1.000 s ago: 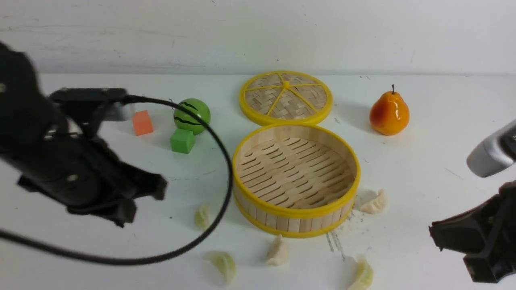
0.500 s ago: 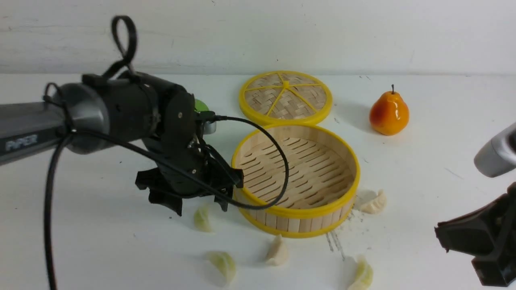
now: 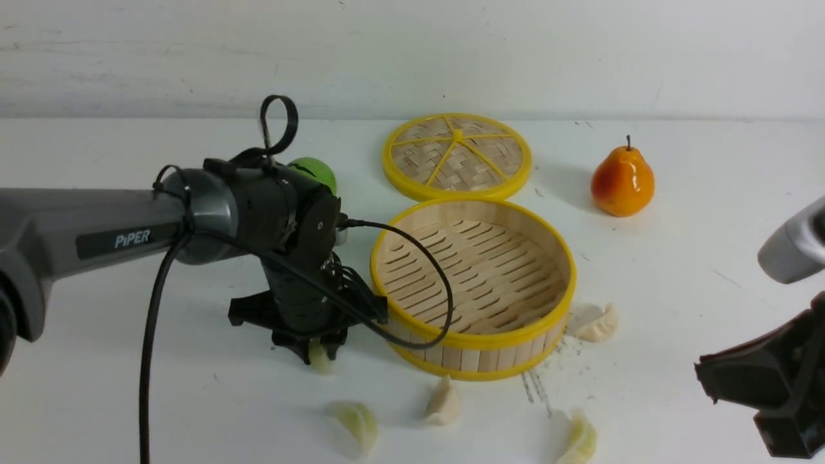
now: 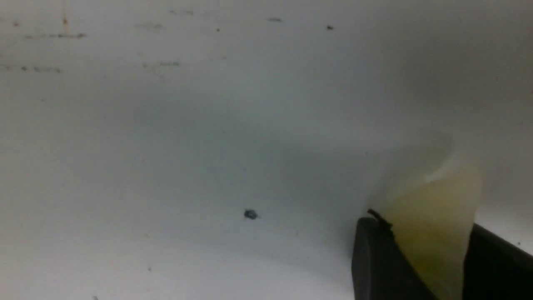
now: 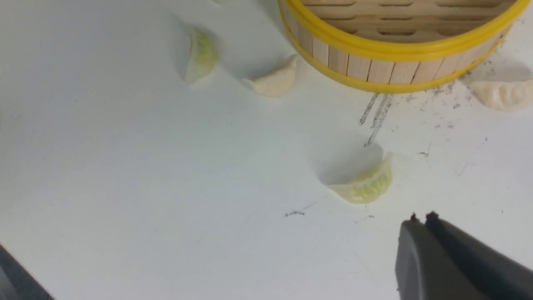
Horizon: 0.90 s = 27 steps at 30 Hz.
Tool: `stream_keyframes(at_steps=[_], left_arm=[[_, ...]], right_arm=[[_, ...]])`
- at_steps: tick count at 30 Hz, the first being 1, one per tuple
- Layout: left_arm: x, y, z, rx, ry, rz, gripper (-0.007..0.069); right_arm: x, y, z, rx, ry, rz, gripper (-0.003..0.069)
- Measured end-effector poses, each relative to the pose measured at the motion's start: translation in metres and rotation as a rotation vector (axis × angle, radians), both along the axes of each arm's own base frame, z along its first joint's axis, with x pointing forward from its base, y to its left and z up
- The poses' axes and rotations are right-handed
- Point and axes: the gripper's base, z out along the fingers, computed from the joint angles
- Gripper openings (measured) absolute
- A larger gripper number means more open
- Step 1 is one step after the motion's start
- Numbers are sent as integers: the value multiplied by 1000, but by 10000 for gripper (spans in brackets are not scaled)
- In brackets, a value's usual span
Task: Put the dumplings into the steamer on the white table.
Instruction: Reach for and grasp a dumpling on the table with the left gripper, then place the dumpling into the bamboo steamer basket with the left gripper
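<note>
At lower centre-left of the front view, a pale green dumpling (image 3: 320,358) sits between the fingertips of the left pincer (image 4: 429,233) — closed on it, low over the white table (image 3: 193,399). The empty steamer (image 3: 474,277) stands mid-frame; at the right edge, the right pincer (image 5: 422,216) is closed.

From my end: white desk (image 3: 677,258), dark scuffs and scratches. Directly on it: bamboo steamer (image 3: 470,277), yellow-rimmed woven lid (image 3: 425,151) behind it, orange pear (image 3: 622,182), green ball (image 3: 316,171) partly hidden. I count cream dumplings (image 3: 443,403) and pale green dumplings (image 3: 358,425) around the steamer.
</note>
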Motion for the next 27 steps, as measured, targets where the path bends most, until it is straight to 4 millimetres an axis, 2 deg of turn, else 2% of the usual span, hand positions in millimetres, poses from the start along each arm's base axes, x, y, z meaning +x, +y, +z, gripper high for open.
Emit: stream_keyframes(at_steps=[2,6,8,9,10,12,13,14,16,17,20,27], left_arm=[[2,-2,18,-3,0,-25,204],[12,-18,91,-102,-149,-83,203],[13,-36,130,-163,-249,-134,203],[13,-40,136,-173,-266,-146,203],[11,-58,153,-206,-313,-189,203],[11,-83,164,-234,-350,-238,203],[11,-85,161,-230,-342,-242,203],[13,-102,160,-239,-345,-266,203],[18,-114,150,-240,-335,-273,203],[26,-125,137,-240,-321,-269,203],[45,-140,103,-231,-303,-248,203],[68,-156,49,-222,-298,-243,203]], right_arm=[[0,0,0,2,1,0,9],[0,1,1,18,4,-2,12],[0,2,1,30,5,-4,13],[0,2,1,31,6,-3,14],[-1,3,1,41,18,2,15],[-6,4,3,60,39,17,16],[-7,4,3,62,41,19,16],[-13,4,8,81,35,30,19],[-18,3,14,95,20,37,20],[-25,3,21,114,-10,42,20],[-38,-1,32,130,-73,47,20],[-45,-4,35,106,-109,49,27]])
